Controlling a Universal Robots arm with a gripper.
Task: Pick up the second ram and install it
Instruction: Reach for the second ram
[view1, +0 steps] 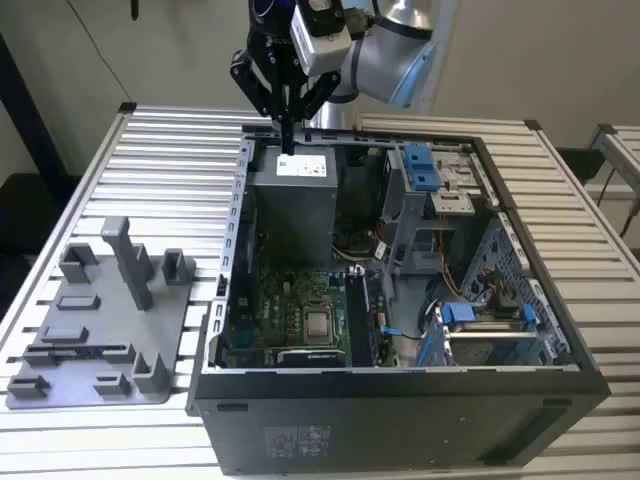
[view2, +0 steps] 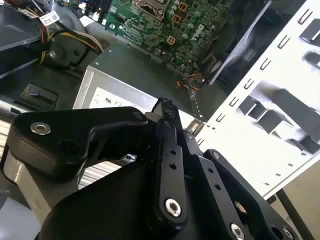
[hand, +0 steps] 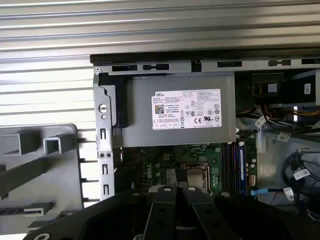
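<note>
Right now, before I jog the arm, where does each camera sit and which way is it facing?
Exterior view: off the arm and raised, looking down into the open computer case. The arm and gripper hang over the power supply.
First wrist view: on the wrist, looking straight down on the power supply, with the gripper links showing.
Second wrist view: behind the gripper, looking along its shut fingers toward the motherboard.
Shared: all three views show the gripper and the power supply.
</note>
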